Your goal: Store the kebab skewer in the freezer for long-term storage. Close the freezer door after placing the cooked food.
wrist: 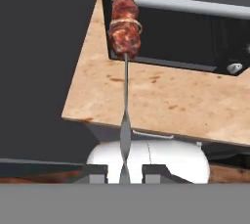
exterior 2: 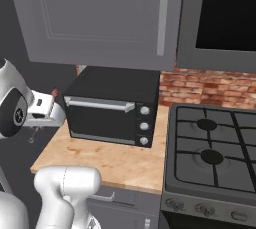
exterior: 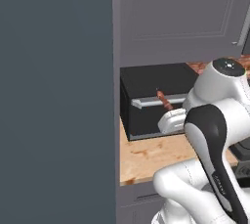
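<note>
Hand view: gripper (wrist: pixel 125 174) jaws pinch thin metal kebab skewer (wrist: pixel 125 32) by its bare stem, reddish-brown chunks toward 12 o'clock, clear of wooden counter (wrist: pixel 161 100), probably for carrying.

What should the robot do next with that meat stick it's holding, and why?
Probably carry it left, toward the freezer. The pincer is shut on the thin metal end of the kebab skewer, which hangs clear above the wooden counter in front of the black toaster oven. The tall slate-grey unit stands just left of that counter, so moving that way seems the natural step.
</note>
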Motion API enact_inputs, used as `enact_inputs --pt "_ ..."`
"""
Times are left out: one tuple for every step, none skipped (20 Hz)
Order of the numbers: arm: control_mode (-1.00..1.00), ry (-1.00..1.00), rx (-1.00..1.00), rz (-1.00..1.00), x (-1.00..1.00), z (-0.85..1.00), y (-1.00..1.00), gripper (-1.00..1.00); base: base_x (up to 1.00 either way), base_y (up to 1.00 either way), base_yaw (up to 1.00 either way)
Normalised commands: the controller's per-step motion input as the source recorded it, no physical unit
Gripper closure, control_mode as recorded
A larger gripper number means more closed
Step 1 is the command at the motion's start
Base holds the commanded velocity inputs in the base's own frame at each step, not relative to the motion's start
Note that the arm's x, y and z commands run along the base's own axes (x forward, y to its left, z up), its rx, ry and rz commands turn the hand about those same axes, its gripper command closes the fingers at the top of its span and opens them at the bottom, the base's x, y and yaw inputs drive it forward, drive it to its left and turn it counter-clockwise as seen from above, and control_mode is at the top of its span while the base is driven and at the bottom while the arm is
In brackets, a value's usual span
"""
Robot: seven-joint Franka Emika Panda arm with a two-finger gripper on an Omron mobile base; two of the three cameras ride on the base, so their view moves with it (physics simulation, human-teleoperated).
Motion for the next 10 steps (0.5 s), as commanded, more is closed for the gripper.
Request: enact_inputs --pt "-1.0 0.0 0.01 0.0 -0.24 0.25 -0.56 1.0 0.0 0.0 0.0" --pt "-1.0 0.0 0.0 0.0 -0.21 0.07 -0.57 1.0 0.0 0.0 0.0" --pt "-1.0 0.0 0.0 0.0 -0.26 0.0 -0.53 1.0 0.0 0.0 0.0" --pt "-1.0 0.0 0.0 0.0 -0.29 0.0 -0.48 1.0 0.0 0.0 0.0" --pt "-1.0 0.0 0.0 0.0 -0.3 0.0 -0.46 1.0 0.0 0.0 0.0" --pt "-1.0 0.0 0.01 0.0 -0.31 0.0 -0.38 1.0 0.0 0.0 0.0" --pt "-1.0 0.0 0.0 0.0 -0.31 0.0 -0.27 1.0 0.0 0.0 0.0" --pt "-1.0 0.0 0.0 0.0 -0.31 0.0 -0.21 1.0 0.0 0.0 0.0" --pt "-1.0 0.0 0.0 0.0 -0.29 0.0 -0.06 1.0 0.0 0.0 0.0" --pt "-1.0 0.0 0.0 0.0 -0.26 0.0 0.0 1.0 0.0 0.0 0.0"
